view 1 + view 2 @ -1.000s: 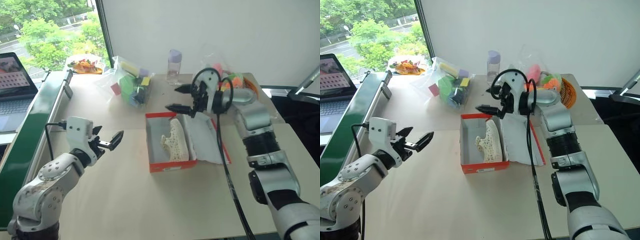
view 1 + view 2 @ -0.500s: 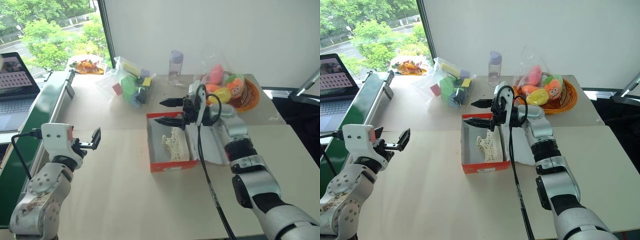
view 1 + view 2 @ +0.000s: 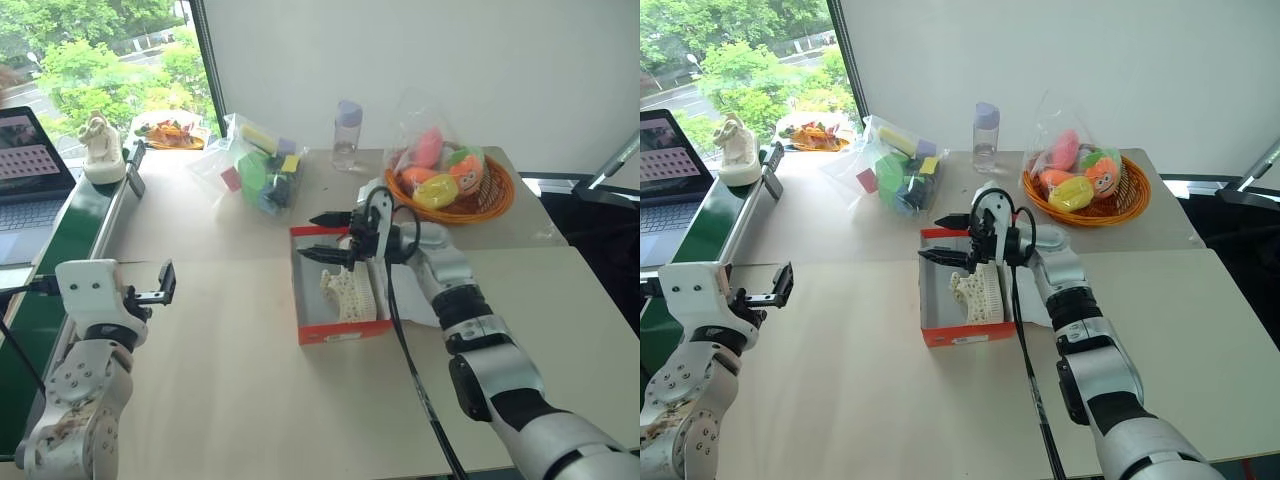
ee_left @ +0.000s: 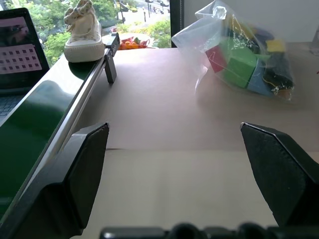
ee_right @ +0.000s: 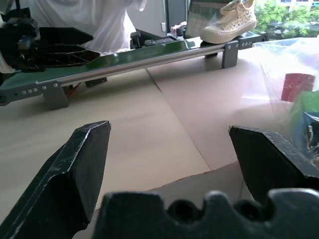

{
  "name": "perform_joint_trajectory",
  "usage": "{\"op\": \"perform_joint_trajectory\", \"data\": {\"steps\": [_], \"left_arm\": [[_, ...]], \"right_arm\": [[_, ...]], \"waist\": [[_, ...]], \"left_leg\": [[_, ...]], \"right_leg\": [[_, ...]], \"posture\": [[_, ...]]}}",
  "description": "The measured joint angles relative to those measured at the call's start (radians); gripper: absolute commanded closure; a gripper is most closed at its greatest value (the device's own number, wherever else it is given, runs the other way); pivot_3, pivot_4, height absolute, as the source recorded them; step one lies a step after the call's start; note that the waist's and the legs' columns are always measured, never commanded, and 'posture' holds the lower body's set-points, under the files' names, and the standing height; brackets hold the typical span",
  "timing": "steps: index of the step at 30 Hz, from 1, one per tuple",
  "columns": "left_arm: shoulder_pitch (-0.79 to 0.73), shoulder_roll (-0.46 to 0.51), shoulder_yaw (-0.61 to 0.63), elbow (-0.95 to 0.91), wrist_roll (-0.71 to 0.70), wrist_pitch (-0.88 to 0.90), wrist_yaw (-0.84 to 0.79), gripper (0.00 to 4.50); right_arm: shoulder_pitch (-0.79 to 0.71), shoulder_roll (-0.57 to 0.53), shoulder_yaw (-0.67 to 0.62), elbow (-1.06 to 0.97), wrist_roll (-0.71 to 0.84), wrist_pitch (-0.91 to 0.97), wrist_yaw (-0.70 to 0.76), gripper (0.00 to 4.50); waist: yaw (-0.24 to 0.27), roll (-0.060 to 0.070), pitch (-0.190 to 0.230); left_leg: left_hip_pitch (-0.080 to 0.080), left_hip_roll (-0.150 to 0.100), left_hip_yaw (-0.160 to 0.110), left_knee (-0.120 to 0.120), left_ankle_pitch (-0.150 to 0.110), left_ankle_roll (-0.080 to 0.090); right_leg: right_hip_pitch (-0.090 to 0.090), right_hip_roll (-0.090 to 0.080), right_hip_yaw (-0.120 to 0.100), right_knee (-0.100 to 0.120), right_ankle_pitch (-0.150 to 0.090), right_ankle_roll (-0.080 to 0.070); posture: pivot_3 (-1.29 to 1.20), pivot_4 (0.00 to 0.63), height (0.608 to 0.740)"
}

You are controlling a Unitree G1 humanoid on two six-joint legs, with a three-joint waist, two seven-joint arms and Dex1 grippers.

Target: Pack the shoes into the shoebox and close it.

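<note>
bag of colored blocks [image 3: 262,165] near window | clear bottle [image 3: 347,134] beside it | orange basket of toys [image 3: 452,180] at back right | laptop [image 3: 28,160] far left

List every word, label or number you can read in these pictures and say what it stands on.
None can be read.
Shoebox: its red front wall bears a white mark, too small to read.
Laptop screen: rows of small squares, no legible text.
</note>
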Motion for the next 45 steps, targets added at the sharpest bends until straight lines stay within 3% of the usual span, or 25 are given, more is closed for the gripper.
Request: {"op": "perform_joint_trajectory", "data": {"steps": [14, 20, 30, 38, 45], "left_arm": [[0.030, -0.029, 0.141, 0.130, 0.014, -0.073, -0.006, 0.00], [0.006, 0.055, 0.230, 0.259, 0.019, -0.111, -0.034, 0.00], [-0.164, 0.240, 0.249, 0.539, 0.038, -0.169, -0.105, 0.00], [-0.228, 0.320, 0.251, 0.736, 0.040, -0.206, -0.148, 0.00], [-0.227, 0.303, 0.257, 0.792, 0.006, -0.195, -0.165, 0.00]], "right_arm": [[0.014, 0.024, 0.038, -0.059, -0.028, 0.004, 0.021, 0.04], [0.052, 0.023, 0.056, -0.144, -0.038, 0.029, -0.016, 0.04], [0.108, 0.008, 0.073, -0.270, -0.038, 0.088, -0.070, 0.04], [0.140, -0.030, 0.073, -0.326, -0.035, 0.120, -0.099, 0.04], [0.156, -0.036, 0.073, -0.349, -0.028, 0.136, -0.102, 0.04]], "waist": [[0.001, 0.000, 0.000], [0.001, 0.000, 0.000], [0.003, 0.000, 0.000], [-0.003, 0.000, 0.000], [-0.002, 0.000, 0.000]], "left_leg": [[0.000, 0.000, 0.000, 0.000, 0.000, 0.000], [0.000, 0.001, 0.000, 0.000, 0.000, 0.000], [0.000, 0.001, 0.001, -0.001, 0.000, -0.002], [0.000, 0.002, 0.002, -0.005, 0.001, -0.002], [0.000, 0.002, 0.003, -0.005, 0.001, -0.002]], "right_leg": [[-0.001, 0.000, 0.000, 0.000, 0.000, 0.000], [-0.001, 0.000, -0.001, 0.001, 0.000, -0.001], [-0.001, -0.001, -0.002, 0.000, 0.000, -0.001], [-0.004, -0.001, -0.002, 0.000, -0.001, -0.002], [-0.004, -0.001, -0.002, 0.000, -0.001, -0.002]], "posture": [[0.00, 0.150, 0.740], [0.00, 0.150, 0.740], [0.00, 0.150, 0.740], [0.00, 0.150, 0.740], [0.00, 0.150, 0.740]]}}
